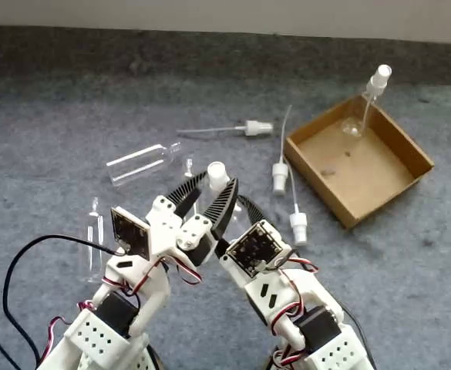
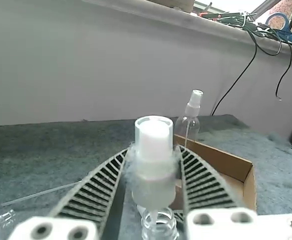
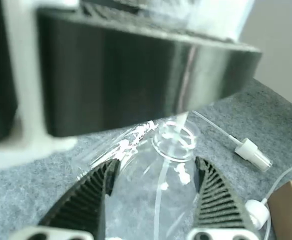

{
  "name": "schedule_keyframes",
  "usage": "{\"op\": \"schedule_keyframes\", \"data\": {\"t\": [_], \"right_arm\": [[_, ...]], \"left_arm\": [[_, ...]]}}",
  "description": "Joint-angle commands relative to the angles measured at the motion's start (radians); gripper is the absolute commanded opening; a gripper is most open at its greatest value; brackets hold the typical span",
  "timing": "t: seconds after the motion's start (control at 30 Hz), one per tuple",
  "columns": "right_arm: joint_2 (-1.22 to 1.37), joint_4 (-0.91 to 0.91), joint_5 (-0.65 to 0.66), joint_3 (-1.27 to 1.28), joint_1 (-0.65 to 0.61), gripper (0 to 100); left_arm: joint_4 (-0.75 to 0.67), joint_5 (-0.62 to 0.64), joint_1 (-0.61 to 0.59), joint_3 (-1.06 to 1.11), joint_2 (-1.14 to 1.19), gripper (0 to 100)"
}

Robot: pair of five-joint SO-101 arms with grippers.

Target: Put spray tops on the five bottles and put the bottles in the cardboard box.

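Item: spray top (image 2: pixel 153 165). The left pincer (image 2: pixel 154 150) is clamping it just above the bottle (image 3: pixel 146 200) neck, with the tube entering; the right pincer (image 3: pixel 156 169) is gripping the bottle, near the cardboard box (image 1: pixel 410 154). Handling: likely needing a straight press down, bottle steadied.

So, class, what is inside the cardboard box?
One clear bottle with a white spray top stands in the far corner of the cardboard box. In the left wrist view the gripper's finger covers part of the floor.

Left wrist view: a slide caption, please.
Left gripper holds a spray top above an open bottle; cardboard box with capped bottle behind.
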Motion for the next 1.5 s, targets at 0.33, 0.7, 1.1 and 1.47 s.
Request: {"op": "schedule_keyframes", "data": {"t": [0.33, 0.7, 1.1, 1.47], "right_arm": [[-0.025, -0.088, 0.002, 0.097, 0.070, 9.8], [-0.025, -0.108, 0.026, 0.039, 0.022, 9.8], [-0.025, -0.111, 0.175, 0.030, -0.062, 9.8], [-0.025, -0.113, 0.175, 0.031, -0.059, 9.8]], "left_arm": [[0.009, 0.009, 0.027, -0.015, -0.012, 2], [0.017, 0.005, 0.025, -0.062, -0.012, 2], [0.216, 0.003, 0.024, -0.093, -0.013, 2], [0.218, 0.003, 0.018, -0.082, -0.013, 2]]}}
